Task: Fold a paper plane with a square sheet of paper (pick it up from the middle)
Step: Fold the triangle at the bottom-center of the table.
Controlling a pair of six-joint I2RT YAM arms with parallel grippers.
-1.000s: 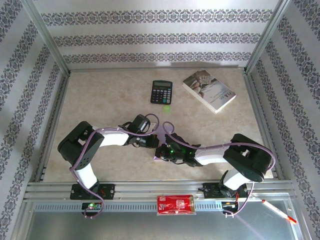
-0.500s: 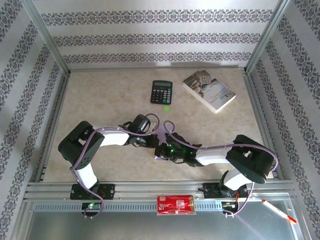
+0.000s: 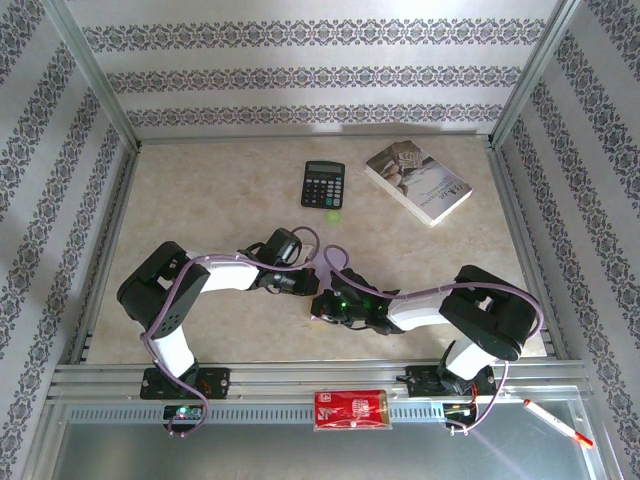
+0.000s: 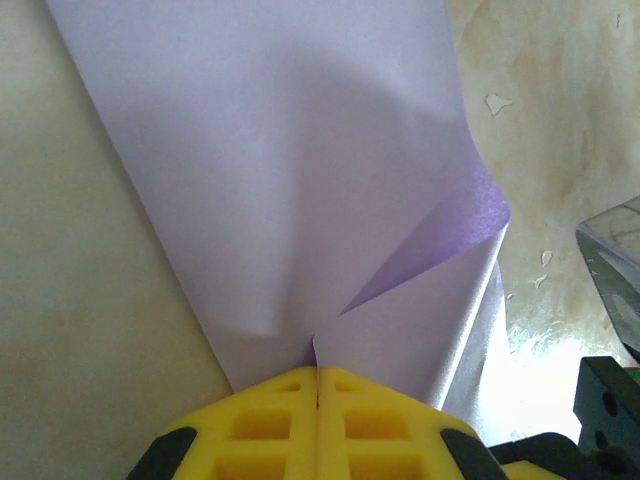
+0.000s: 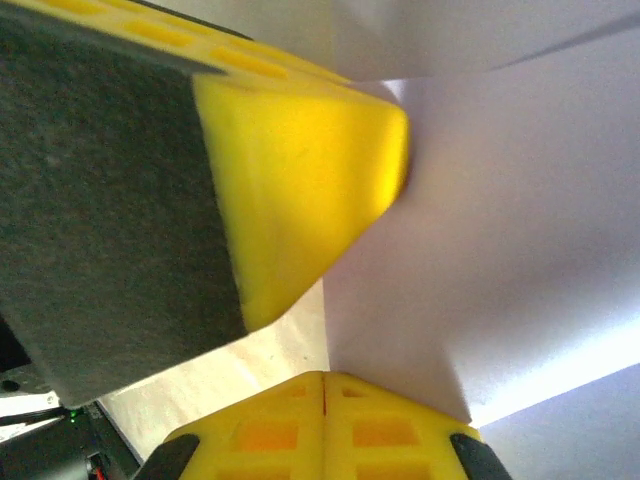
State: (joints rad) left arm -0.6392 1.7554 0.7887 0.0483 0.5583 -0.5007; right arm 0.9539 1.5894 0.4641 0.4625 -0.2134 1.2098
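Little has shifted in the last second. The right arm's elbow has swung slightly toward the middle of the overhead frame, and the left arm sits as it was.

At centre-left of the overhead view the left end effector is closed. Its wrist view shows the sheet of paper pinched in the seam between the yellow fingers. The sheet spreads toward the top of that frame, bowed, with one corner curled over at the right. It sits mid-frame in the overhead view, between the two arms, low over the bench.

Just right of it, the right end effector is likewise closed on the sheet, gripping it at the bottom of its own wrist view.

I judge the paper to be very light, limp, and quick to crease or tear. It is best held by a shallow pinch at an edge, with both holds moving together so that neither drags against the other.
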